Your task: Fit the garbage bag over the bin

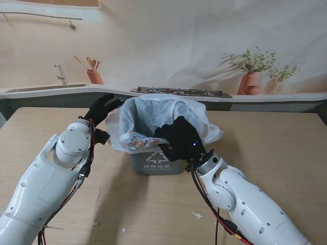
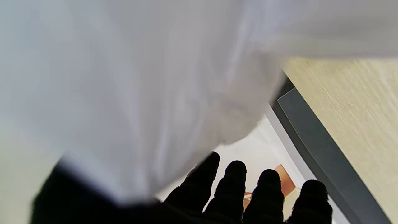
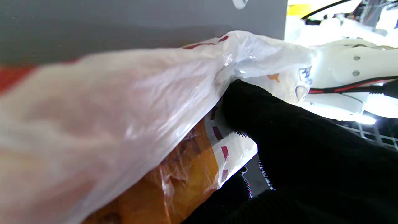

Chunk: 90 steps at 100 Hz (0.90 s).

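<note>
A grey bin with a white recycling mark stands mid-table. A white translucent garbage bag is draped over its mouth, bunched on the left side and loose at the right. My right hand, in a black glove, sits at the bin's near rim, closed on the bag's edge; the right wrist view shows its fingers pinching the film near the bin's wall. At the bag's far-left corner is my left hand. Its four fingers are stretched out with the bag lying over the thumb side.
Small white scraps lie on the wooden table near my right forearm. A dark printed band runs past the left fingers. Behind the table hangs a printed kitchen backdrop.
</note>
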Tool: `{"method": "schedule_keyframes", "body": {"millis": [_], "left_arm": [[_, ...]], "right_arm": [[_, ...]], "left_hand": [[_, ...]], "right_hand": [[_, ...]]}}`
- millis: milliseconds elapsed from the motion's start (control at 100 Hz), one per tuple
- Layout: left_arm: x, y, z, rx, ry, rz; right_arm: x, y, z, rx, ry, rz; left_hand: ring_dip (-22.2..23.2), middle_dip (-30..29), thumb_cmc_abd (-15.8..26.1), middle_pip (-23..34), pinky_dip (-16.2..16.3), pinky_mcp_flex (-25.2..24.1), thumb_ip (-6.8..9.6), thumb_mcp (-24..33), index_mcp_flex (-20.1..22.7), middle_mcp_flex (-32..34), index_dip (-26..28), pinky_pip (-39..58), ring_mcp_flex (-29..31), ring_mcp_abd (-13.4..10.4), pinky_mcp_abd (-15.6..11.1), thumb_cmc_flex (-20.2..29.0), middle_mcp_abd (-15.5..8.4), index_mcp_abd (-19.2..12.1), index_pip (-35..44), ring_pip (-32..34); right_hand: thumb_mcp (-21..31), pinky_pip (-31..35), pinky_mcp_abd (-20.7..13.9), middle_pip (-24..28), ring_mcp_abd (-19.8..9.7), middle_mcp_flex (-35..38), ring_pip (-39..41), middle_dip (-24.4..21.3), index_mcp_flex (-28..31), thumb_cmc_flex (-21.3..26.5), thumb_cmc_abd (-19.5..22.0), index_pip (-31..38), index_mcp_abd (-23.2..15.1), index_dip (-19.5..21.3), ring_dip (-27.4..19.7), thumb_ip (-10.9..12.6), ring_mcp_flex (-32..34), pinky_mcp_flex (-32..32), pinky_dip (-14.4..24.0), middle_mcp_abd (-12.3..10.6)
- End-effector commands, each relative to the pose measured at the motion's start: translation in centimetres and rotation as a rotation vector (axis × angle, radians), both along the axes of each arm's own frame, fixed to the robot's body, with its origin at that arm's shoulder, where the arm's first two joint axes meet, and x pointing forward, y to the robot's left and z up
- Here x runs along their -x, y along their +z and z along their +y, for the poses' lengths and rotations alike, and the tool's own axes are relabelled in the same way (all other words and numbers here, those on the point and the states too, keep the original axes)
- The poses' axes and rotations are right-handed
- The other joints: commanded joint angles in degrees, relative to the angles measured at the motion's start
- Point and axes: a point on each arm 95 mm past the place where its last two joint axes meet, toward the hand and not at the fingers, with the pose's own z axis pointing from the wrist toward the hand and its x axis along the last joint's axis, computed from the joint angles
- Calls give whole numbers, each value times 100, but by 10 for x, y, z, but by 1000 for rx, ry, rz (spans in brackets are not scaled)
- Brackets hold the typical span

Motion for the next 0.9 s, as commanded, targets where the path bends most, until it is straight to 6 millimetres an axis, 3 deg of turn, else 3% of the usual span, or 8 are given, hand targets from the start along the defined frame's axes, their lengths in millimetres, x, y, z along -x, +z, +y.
{"method": "schedule_keyframes", "body": {"millis": [0, 200, 540, 600, 620, 650, 810, 890], "left_arm": [[3, 7, -8, 35, -6, -15], [3, 4, -2, 27, -33, -45], [34, 57, -5, 16, -105, -454], [45, 69, -5, -35, -147, -526], [50, 73, -5, -53, -165, -545], [57, 77, -4, -88, -201, -555], [89, 82, 4, -271, -433, -530], [98, 78, 11, -414, -543, -511]], "right_arm": [[4, 2, 8, -12, 0, 11], [3, 1, 12, 0, -17, 36], [0, 3, 27, 1, -73, 77], [0, 3, 31, 9, -81, 76], [0, 3, 31, 13, -83, 76], [0, 4, 32, 23, -88, 79], [4, 5, 32, 46, -107, 83], [5, 5, 31, 42, -115, 84]], "left_hand": [[-313, -132, 719, -187, -245, -30, 135, -847, 183, -93, -170, -216, -149, -124, -128, 180, -222, 113, -298, -209], [-591, -195, 971, -287, -621, 38, 133, -962, 400, -118, -386, -353, -125, -310, -207, 0, -383, 66, -677, -242], [186, 164, -45, 318, -288, -16, 243, -657, 492, 79, 111, -84, -104, -227, -156, 1125, -363, -614, 199, 83], [430, 513, -221, 913, 43, -5, 252, -443, 793, 153, 295, 104, 170, -131, -16, 1096, -333, -688, 538, 250], [529, 673, -578, 1158, 251, 70, 114, 807, 939, 234, 405, 54, 314, -92, 52, 548, -316, -706, 677, 335], [637, 811, -755, 1451, 295, 268, 33, 1418, 1306, 712, 518, 115, 679, -42, 179, 285, -302, -767, 926, 603], [601, 897, -1018, 1502, 140, 784, -5, 1650, 1801, 1732, 612, 199, 1239, -17, 453, 67, -412, -787, 1087, 1491], [461, 893, -1045, 1448, 100, 772, -28, 1521, 1298, 1405, 534, 205, 1022, -121, 391, -127, -519, -769, 872, 1553]], "right_hand": [[600, 238, 185, -42, 90, 181, 179, 35, 200, 271, -87, 227, -268, 4, -21, -142, 219, 64, 151, 118], [753, 271, 210, -94, 109, 321, 237, 41, 346, 278, -307, 198, -252, -70, -74, -152, 363, 251, 144, 187], [794, 379, 204, -45, 123, 326, 404, 62, 276, 284, -292, 237, -80, -55, -73, -104, 416, 340, 173, 259], [769, 384, 195, -46, 109, 302, 405, 54, 245, 256, -261, 232, -82, -65, -77, -103, 395, 324, 175, 242], [712, 400, 170, -29, 90, 284, 419, 41, 227, 260, -238, 240, -94, -82, -79, -72, 377, 303, 182, 229], [652, 401, 118, -1, 51, 207, 431, 44, 163, 246, -177, 233, -131, -98, -75, -39, 301, 245, 186, 186], [394, 408, 1, 65, -17, -46, 398, -29, -68, 217, 16, 217, -180, -198, -39, 35, 41, 35, 214, 85], [394, 408, 13, 71, 6, -12, 381, -68, -34, 250, -15, 238, -146, -226, -38, 41, 55, 34, 218, 99]]}}
